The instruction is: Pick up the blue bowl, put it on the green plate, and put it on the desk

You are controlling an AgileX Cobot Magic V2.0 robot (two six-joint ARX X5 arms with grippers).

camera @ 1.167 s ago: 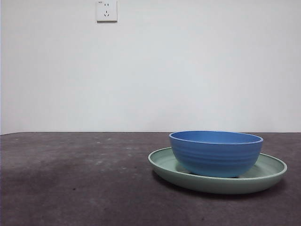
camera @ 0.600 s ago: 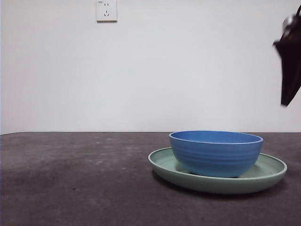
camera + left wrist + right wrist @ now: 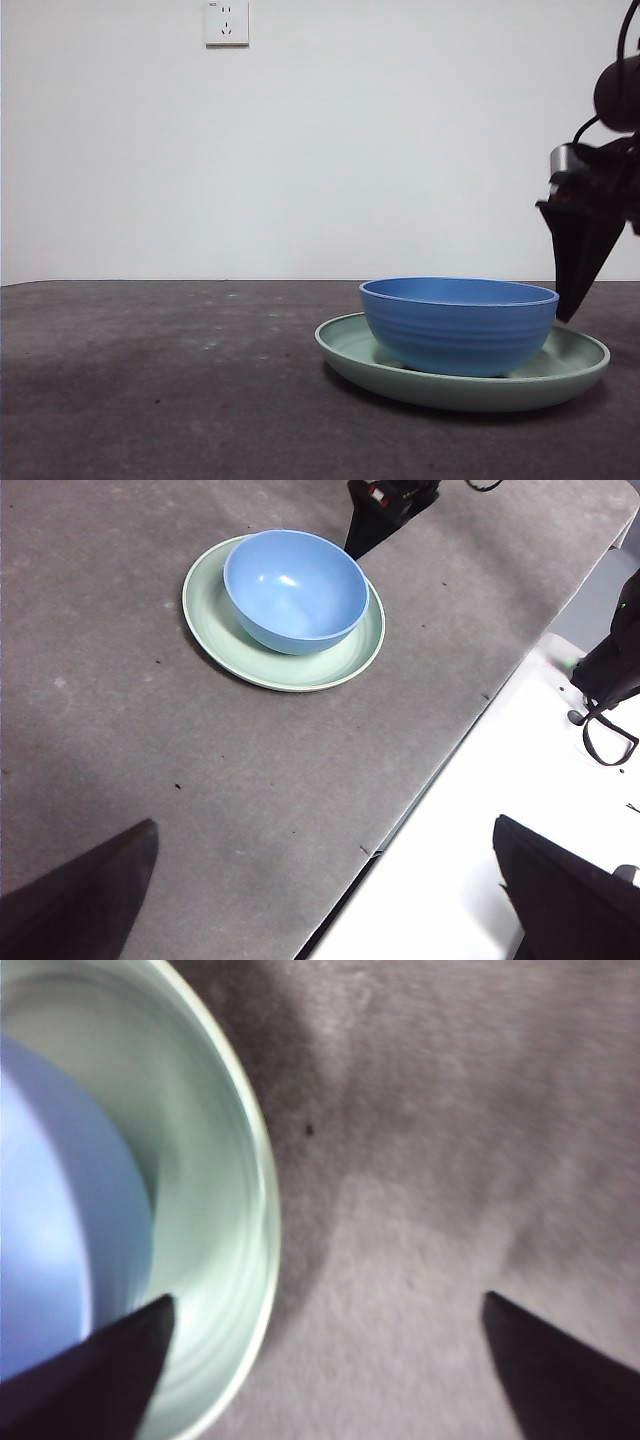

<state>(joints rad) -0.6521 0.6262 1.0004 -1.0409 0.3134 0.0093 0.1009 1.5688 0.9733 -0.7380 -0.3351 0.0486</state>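
The blue bowl sits upright inside the green plate, and the plate lies flat on the tabletop. In the left wrist view the bowl is not centred on the plate — more bare green rim shows on one side than on the other. The pair rests well in from the tabletop's edges; that view shows a long edge of the tabletop with a white surface beyond it.

The right pincer hangs just beside the bowl and over the plate's rim, its dark tip pointing down and below the bowl's lip in the front view. It touches neither. Its own wrist view shows the jaws spread wide and holding nothing: one lies over the plate's rim next to the blurred bowl, the other over bare tabletop. Nothing else stands between this pincer and the bowl.

The left pincer waits high and well apart from the dishes, jaws released and empty.

On the wall behind, a white socket is mounted
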